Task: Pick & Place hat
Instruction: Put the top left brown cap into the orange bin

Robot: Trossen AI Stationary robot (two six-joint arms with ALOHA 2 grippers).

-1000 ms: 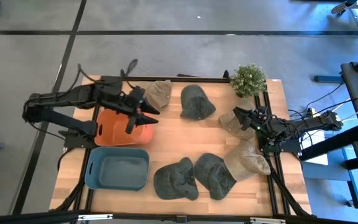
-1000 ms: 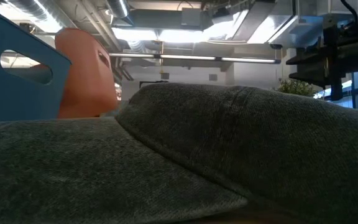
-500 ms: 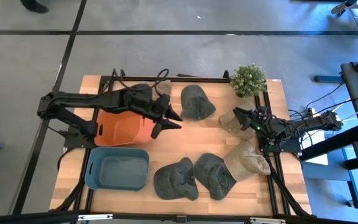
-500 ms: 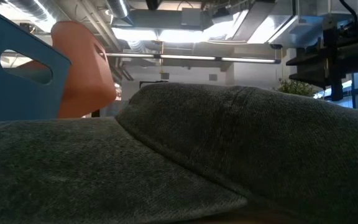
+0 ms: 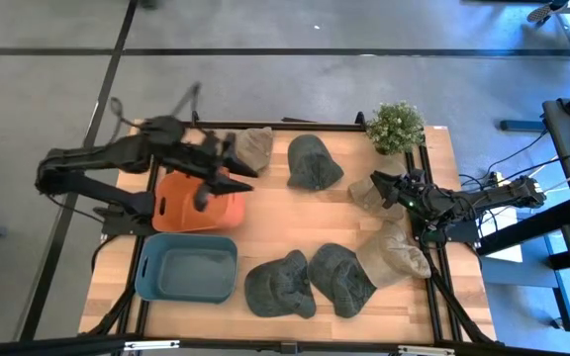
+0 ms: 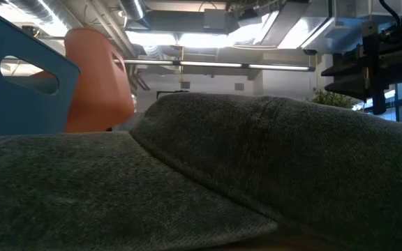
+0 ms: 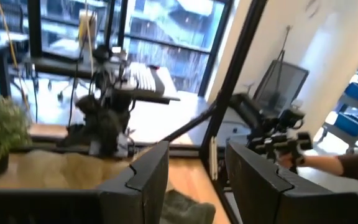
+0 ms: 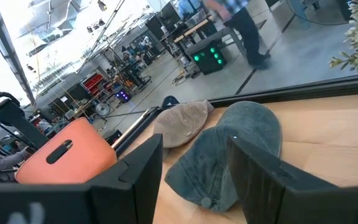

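Hats (image 5: pixel 314 161) around orange bin (image 5: pixel 198 202), blue bin (image 5: pixel 188 268).

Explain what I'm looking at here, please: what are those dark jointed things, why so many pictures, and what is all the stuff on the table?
Those are two robot arms, each ending in a two-finger gripper. One camera looks straight down, one sits at table height with a hat filling its view, and one rides on each wrist. The left gripper hovers open over the orange bin, holding nothing. The right gripper waits open by a tan hat. On the wooden table lie several green and tan hats, a blue bin and a potted plant.
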